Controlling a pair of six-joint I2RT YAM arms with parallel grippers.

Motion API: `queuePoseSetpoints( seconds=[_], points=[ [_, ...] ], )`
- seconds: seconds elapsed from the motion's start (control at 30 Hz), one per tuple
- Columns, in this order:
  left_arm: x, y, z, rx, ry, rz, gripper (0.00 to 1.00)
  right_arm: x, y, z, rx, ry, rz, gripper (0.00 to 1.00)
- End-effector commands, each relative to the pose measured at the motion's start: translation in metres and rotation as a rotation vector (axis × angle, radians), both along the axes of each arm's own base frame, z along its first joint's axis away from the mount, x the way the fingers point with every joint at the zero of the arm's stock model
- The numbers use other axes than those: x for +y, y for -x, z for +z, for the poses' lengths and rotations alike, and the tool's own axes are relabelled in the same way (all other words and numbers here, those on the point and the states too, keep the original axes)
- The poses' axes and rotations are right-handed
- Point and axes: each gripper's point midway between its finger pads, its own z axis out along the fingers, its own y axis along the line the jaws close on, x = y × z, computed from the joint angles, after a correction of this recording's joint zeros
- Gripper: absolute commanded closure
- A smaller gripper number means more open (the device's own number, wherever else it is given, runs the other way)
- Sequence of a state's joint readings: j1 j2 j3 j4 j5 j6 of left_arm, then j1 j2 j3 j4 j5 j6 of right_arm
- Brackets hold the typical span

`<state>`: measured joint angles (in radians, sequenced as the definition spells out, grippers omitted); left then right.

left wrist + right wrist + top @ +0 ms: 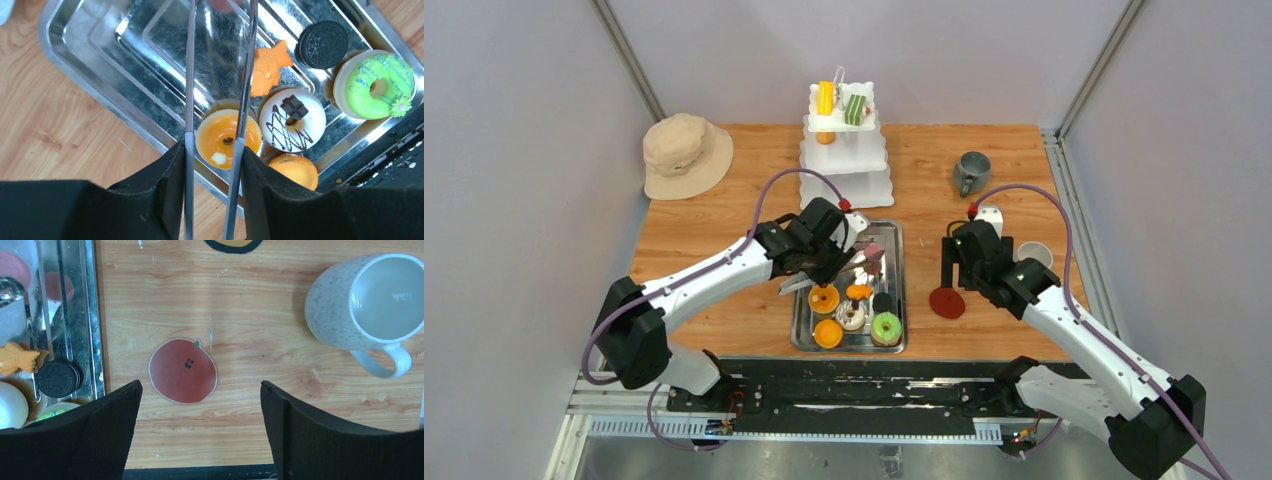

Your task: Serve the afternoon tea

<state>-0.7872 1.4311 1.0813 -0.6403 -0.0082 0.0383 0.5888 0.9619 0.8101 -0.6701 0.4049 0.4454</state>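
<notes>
Left hand [212, 152] pinches steel tongs [190, 75] over the orange donut [215, 135]; right hand [200, 385] spread above smiling apple coaster [183, 370].

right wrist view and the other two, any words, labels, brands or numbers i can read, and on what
No words or numbers can be read in any view.
Coaster: only a drawn smiling face, no letters.
Cookie: embossed pattern, too fine to read.
Hat: a small dark mark, too small to read.
</notes>
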Motion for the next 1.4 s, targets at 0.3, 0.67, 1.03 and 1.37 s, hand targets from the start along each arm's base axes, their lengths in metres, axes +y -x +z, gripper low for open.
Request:
queuePoseSetpoints(
  seconds=[0.3, 0.67, 1.03, 1.37],
  points=[
    [-0.001, -0.045, 0.111, -0.26, 0.226, 0.207, 0.74, -0.006, 0.001, 0.002, -0.021, 0.026, -0.006, 0.13],
    [0.026, -0.069, 0.138, -0.333, 0.286, 0.376, 0.74, -0.005, -0.002, 0.004, -0.031, 0.024, -0.001, 0.13],
    [0.06, -0.062, 0.09, -0.273, 0.194, 0.463, 0.74, -0.003, -0.003, 0.006, -0.04, 0.018, -0.002, 0.13],
    [0.069, -0.098, 0.056, -0.299, 0.222, 0.567, 0.75, -0.003, -0.004, 0.007, -0.048, 0.012, -0.002, 0.13]
  ],
)
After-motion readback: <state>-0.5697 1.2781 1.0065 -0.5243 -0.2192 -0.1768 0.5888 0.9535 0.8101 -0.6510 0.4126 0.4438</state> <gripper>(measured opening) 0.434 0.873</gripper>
